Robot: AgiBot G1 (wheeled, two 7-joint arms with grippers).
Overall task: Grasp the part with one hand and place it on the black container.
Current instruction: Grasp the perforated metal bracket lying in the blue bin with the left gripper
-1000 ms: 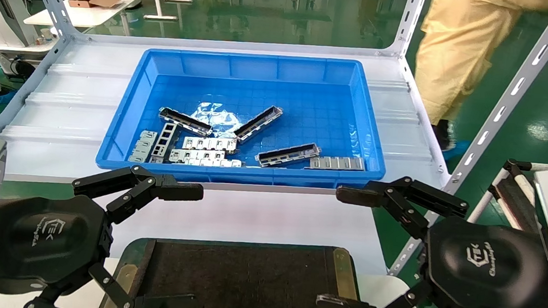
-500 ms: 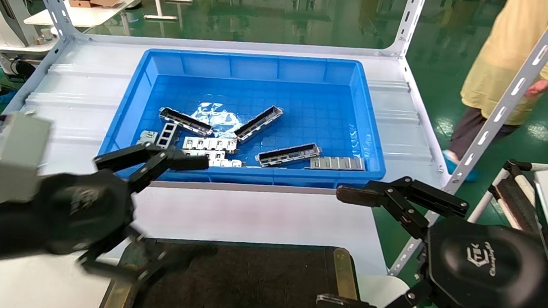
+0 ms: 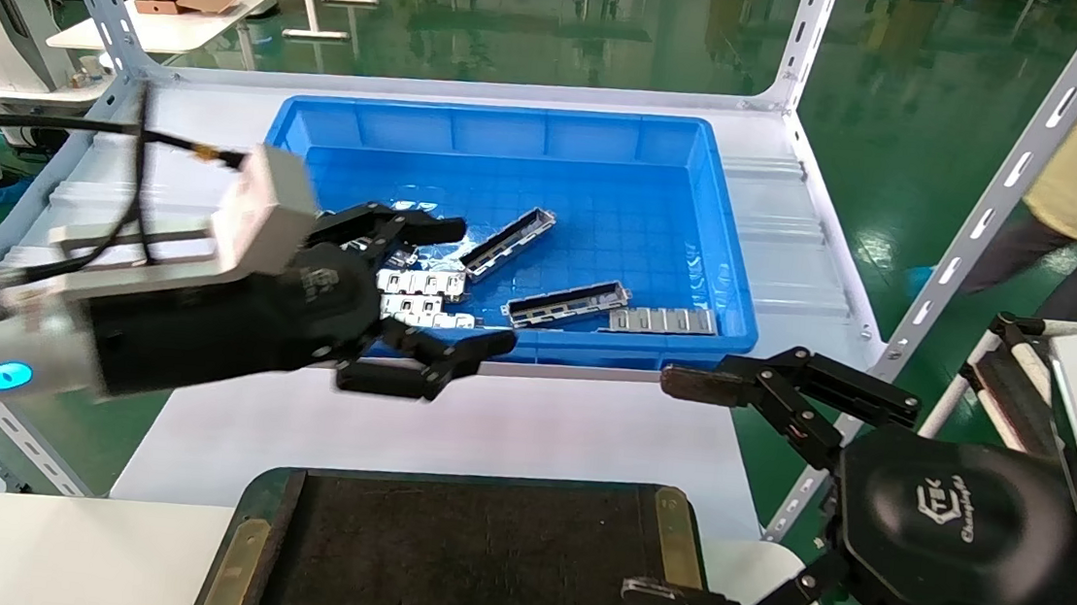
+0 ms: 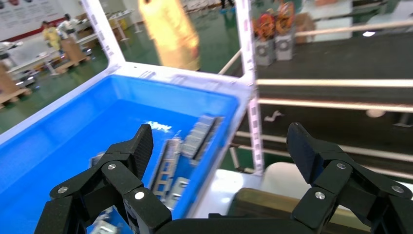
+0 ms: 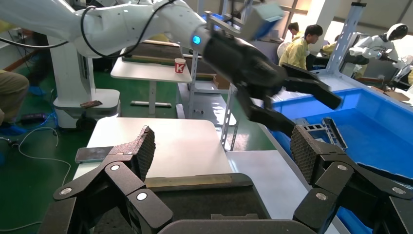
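My left gripper (image 3: 446, 304) hangs wide open over the blue bin's (image 3: 515, 123) near-left side — the part (image 3: 565, 304) lies just right of it.

The left gripper (image 3: 445, 309) is matte black with silver screws at the finger links; behind it sit a grey-white camera box, a black cable, and a white arm with a glowing blue ring. The right gripper (image 3: 678, 490), lower right, has a white logo on its black palm.

shelf (image 3: 778, 236): white, ribbed | on it: blue bin (image 3: 719, 250) | nearer: black container (image 3: 477, 560) on white table (image 3: 39, 551)
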